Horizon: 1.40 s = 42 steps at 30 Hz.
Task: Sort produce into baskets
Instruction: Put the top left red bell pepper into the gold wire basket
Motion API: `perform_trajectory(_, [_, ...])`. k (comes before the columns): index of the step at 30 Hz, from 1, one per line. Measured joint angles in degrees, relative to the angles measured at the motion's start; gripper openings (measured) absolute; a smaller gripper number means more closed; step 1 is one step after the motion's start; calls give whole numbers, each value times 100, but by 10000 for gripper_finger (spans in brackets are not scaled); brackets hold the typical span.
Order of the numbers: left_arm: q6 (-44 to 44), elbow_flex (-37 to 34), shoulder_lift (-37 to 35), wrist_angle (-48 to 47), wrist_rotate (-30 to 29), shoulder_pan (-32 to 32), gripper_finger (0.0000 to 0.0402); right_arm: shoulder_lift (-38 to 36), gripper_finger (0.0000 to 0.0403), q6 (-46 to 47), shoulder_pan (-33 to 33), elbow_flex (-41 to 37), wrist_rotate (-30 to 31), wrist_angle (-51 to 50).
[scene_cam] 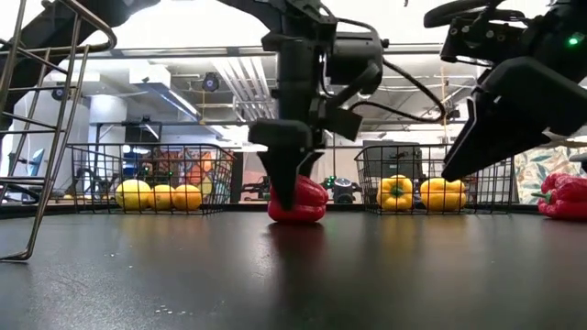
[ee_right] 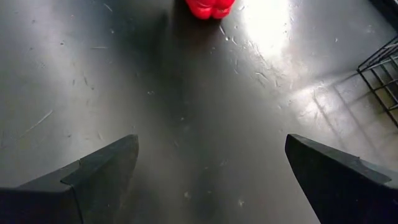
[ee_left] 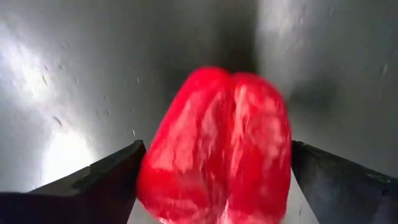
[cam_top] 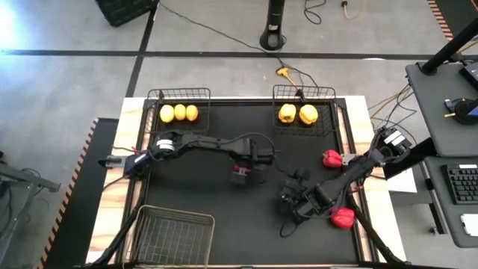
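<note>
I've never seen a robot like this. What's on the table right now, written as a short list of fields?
Far left basket: three round yellow fruits
Far right basket: two yellow peppers
Near basket: nothing in it
Red peppers: three, all on the table
Left gripper: fingers open, either side of a red pepper
Right gripper: open, over bare table

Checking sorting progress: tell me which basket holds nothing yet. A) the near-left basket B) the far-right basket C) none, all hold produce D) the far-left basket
A: in the high view the near-left basket shows only bare mesh, while the far-left basket holds three round yellow fruits and the far-right basket holds two yellow peppers.
</note>
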Motion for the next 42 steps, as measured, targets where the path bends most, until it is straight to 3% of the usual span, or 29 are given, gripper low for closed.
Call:
perform_trajectory(17, [-362,-269,-2,311,-44,-23,300,0,398,122,89,-15,-93,167])
perform_trajectory(23, [-483,-269,-146,-144,-48,-183,272,2,398,144,113,-15,-156,167])
perform_trajectory(29, [-869,-250,-749,-1011,-189,-590,272,2,398,133,113,-15,-153,167])
perform_trajectory(32, [-1495,-245,-1257,-1399,-308,-874,272,2,398,108,100,-15,-131,166])
perform_trajectory(36, [-2957,-265,-1985,-1992,-279,-1444,272,2,398,14,55,-8,-102,165])
perform_trajectory(42, [-5360,-505,-2866,-2135,215,-2768,272,2,398,-348,-67,35,268,208])
